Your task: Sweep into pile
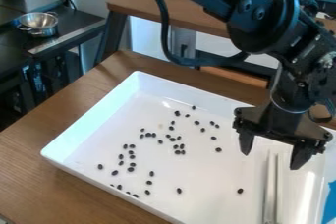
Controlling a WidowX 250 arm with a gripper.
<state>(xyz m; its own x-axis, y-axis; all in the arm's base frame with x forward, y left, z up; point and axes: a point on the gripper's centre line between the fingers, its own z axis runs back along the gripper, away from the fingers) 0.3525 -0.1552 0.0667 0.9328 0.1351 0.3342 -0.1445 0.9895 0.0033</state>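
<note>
A black gripper (pixel 271 160) is hanging, fingers apart, over a white tray (pixel 210 176) where scattered dark beans (pixel 179 190) and a metal utensil (pixel 269 198) are lying.

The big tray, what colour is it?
The tray is white, seen best in the camera view.

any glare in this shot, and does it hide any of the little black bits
Camera view: a bright streak of glare on the white tray, to the picture's right of the metal tool, with no black bits visible in it; a small glint near the tray's far corner; highlights on the metal bowl
</note>
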